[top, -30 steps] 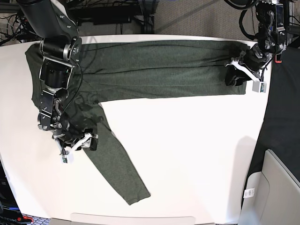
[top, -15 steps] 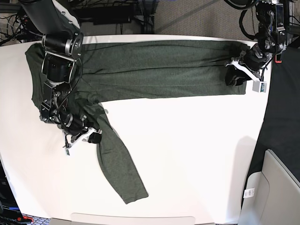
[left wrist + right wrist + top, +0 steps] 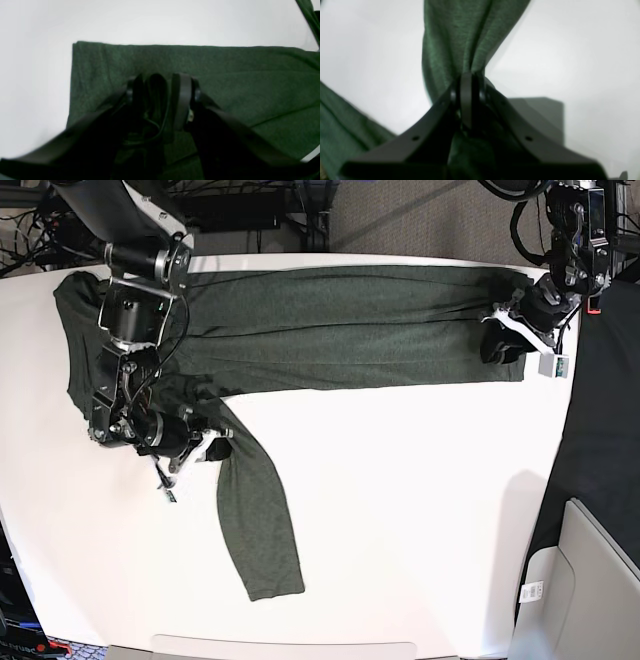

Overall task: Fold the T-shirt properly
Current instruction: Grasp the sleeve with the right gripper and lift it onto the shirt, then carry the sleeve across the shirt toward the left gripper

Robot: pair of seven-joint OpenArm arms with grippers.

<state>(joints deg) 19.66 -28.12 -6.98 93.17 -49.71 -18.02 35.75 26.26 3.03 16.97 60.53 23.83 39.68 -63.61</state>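
Note:
The dark olive-green T-shirt (image 3: 340, 320) lies lengthwise along the far side of the white table (image 3: 420, 510). One long sleeve (image 3: 255, 520) trails toward the near edge. My right gripper (image 3: 212, 450) is shut on the upper part of that sleeve. In the right wrist view the fabric (image 3: 455, 37) gathers into a pinch at the gripper (image 3: 469, 82). My left gripper (image 3: 497, 340) sits at the shirt's right end. In the left wrist view the gripper (image 3: 157, 90) is part open above the cloth (image 3: 250, 82), holding nothing.
A grey-white bin (image 3: 585, 590) stands off the table at the lower right, beside a black strip (image 3: 600, 430) along the table's right edge. Cables and dark equipment (image 3: 250, 210) sit behind the far edge.
My right gripper has shut on the sleeve and pulled it right and toward the shirt body, so the sleeve's free end has swung left. The left arm has not moved.

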